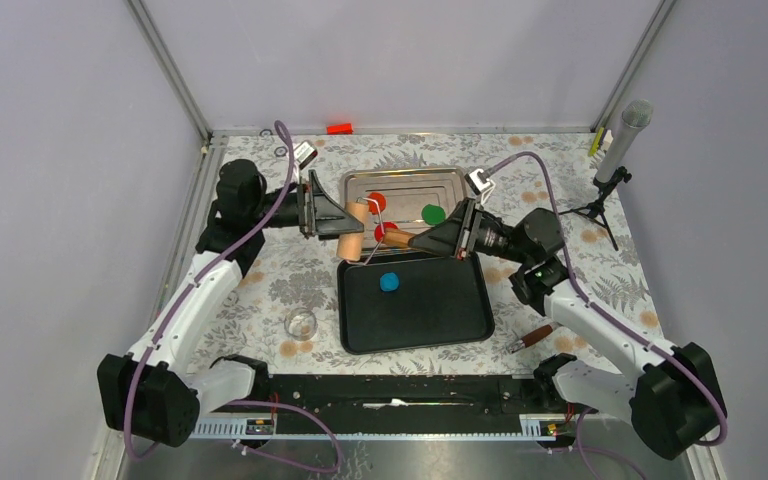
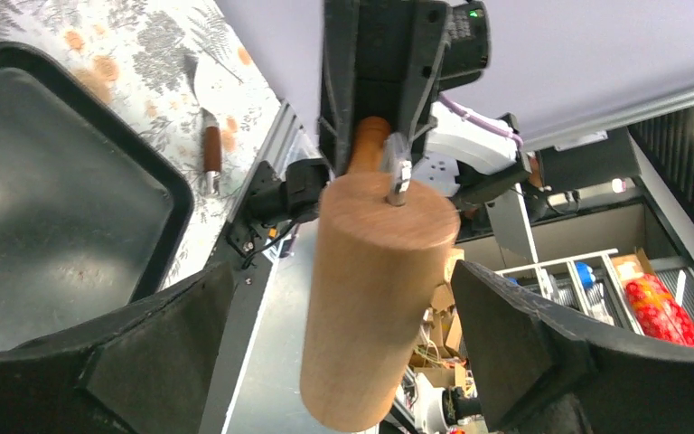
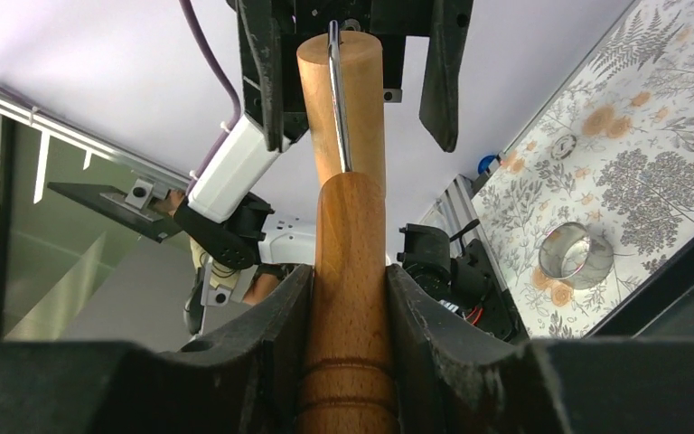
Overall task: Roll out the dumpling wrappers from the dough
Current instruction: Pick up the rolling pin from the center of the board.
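1. Floral-print table (image 1: pixel 260 285), pale lilac walls (image 1: pixel 60 150); microphone (image 1: pixel 628 135) on a stand at far right
2. Black tray (image 1: pixel 430 315) mid-table carries the dough (image 1: pixel 389 282), a small blue puck
3. Metal tray (image 1: pixel 400 175) just behind holds the dumpling wrappers (image 1: pixel 433 213), red and green
4. Right gripper (image 1: pixel 410 240) clamps the rolling pin (image 1: pixel 352 230) by its handle; left gripper (image 1: pixel 343 222) stands wide, fingers either side of the barrel, clear of it

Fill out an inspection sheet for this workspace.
Surface: floral table cover; black tray; metal tray.
Job's things: blue dough puck on black tray; red discs, green disc in metal tray.
Clutter: ring cutter; knife.
Grippers: right gripper clamps rolling pin handle; left gripper open around roller.
Cables: purple cables along arms.
Surroundings: microphone, grey walls.
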Action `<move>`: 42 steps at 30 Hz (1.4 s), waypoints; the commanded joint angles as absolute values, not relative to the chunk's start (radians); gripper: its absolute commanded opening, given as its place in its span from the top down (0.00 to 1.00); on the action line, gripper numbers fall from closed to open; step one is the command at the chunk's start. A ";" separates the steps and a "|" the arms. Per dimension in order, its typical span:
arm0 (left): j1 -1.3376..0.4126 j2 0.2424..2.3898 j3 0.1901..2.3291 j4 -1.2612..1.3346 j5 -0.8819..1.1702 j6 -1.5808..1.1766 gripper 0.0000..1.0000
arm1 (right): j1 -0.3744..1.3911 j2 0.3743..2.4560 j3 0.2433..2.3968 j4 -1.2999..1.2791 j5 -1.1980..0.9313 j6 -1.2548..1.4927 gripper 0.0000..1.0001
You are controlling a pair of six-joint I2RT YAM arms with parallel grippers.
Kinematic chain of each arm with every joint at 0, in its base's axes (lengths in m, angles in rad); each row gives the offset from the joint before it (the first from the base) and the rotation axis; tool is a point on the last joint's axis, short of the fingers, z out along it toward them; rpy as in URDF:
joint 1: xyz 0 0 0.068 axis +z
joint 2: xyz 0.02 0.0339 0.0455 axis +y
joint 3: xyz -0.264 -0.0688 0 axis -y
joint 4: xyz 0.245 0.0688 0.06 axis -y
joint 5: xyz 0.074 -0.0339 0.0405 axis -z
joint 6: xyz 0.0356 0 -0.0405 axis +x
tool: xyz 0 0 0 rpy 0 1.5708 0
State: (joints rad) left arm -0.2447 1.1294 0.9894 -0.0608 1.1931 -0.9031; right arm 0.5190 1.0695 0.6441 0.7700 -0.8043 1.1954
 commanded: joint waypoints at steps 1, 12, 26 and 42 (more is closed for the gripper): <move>-0.247 1.102 0.942 0.430 1.276 -1.212 0.01 | 0.526 1.107 0.690 1.004 -0.856 1.259 1.00; -0.307 1.115 0.978 0.197 1.273 -1.070 0.16 | 0.526 1.165 0.707 1.092 -0.848 1.289 1.00; -0.348 1.151 1.041 0.046 1.216 -0.975 0.50 | 0.526 1.155 0.717 1.040 -0.886 1.251 1.00; -0.367 1.176 1.057 -0.031 1.142 -1.030 1.00 | 0.526 1.137 0.709 1.035 -0.927 1.193 0.28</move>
